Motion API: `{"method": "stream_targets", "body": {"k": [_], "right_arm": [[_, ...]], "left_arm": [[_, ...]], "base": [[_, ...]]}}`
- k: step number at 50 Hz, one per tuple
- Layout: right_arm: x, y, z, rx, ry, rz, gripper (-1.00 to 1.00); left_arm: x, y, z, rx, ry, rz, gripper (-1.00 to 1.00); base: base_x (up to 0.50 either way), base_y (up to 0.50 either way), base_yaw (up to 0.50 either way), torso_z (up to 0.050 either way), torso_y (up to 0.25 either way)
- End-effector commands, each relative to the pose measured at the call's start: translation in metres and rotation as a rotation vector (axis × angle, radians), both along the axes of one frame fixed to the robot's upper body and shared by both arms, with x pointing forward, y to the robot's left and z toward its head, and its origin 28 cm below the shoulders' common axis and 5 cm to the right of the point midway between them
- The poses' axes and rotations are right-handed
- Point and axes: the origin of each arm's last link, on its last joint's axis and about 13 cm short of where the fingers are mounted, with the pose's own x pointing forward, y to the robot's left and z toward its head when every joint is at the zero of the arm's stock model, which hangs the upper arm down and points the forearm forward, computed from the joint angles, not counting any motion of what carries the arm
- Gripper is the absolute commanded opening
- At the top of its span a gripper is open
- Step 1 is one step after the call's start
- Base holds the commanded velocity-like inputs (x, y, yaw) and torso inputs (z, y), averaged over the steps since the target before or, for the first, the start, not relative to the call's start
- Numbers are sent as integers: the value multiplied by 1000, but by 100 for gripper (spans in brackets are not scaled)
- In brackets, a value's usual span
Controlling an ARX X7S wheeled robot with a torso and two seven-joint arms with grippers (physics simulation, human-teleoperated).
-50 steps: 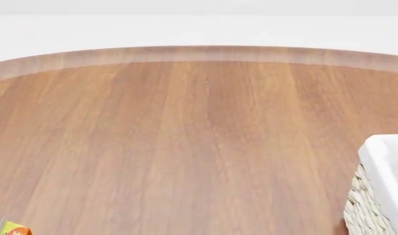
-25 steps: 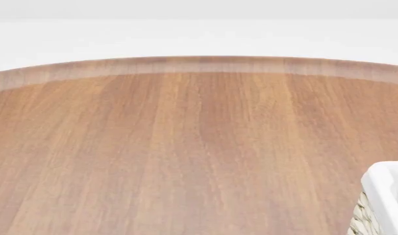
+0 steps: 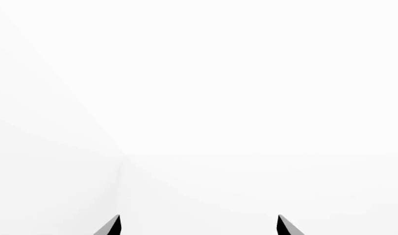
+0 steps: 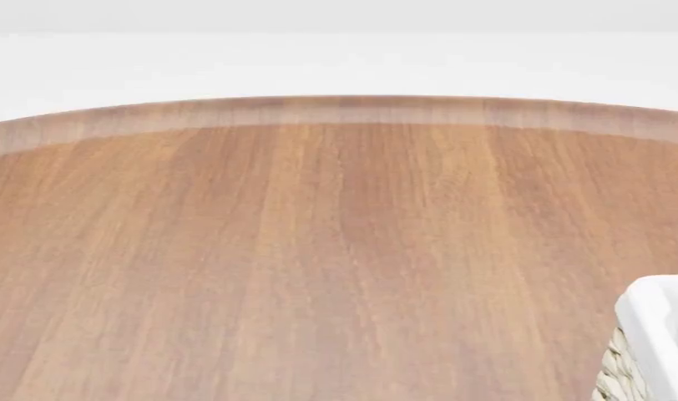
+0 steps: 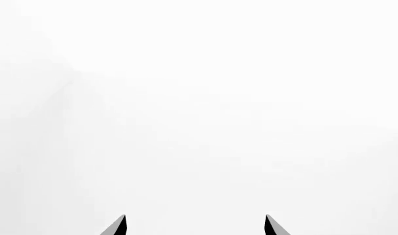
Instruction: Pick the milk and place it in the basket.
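Note:
The milk is out of view in every frame. Only a corner of the basket [image 4: 656, 334] shows at the lower right edge of the head view: white cloth rim over cream woven wicker. Neither arm appears in the head view. My left gripper [image 3: 199, 225] is open, its two dark fingertips wide apart with nothing between them, facing plain white space. My right gripper [image 5: 195, 225] is likewise open and empty before a white background.
A round wooden table [image 4: 316, 251] fills the head view, its far curved edge [image 4: 339, 109] against a white floor or wall. Both wrist views show only blank white surroundings.
The head view tilted up between one second and half a second ago: the table edge and basket slid lower and the orange carton corner left the frame. Since then nothing has moved.

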Motion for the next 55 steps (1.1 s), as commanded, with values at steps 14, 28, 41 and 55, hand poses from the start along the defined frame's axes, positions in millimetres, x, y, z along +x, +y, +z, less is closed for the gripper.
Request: {"method": "stream_targets", "body": {"k": [14, 28, 41, 55], "right_arm": [[34, -12, -20, -273, 447, 353, 100], [54, -11, -58, -438, 644, 491, 100], [70, -6, -86, -526, 815, 615, 100], [79, 1, -121, -648, 962, 734, 100]], "left_arm": [[1, -2, 1, 4, 1, -4, 100], [1, -2, 1, 6, 0, -2, 100], [1, -1, 2, 7, -1, -1, 100], [2, -2, 1, 9, 4, -3, 100]], "base": [[0, 0, 0, 0, 0], [0, 0, 0, 0, 0], [0, 0, 0, 0, 0], [0, 0, 0, 0, 0]]}}
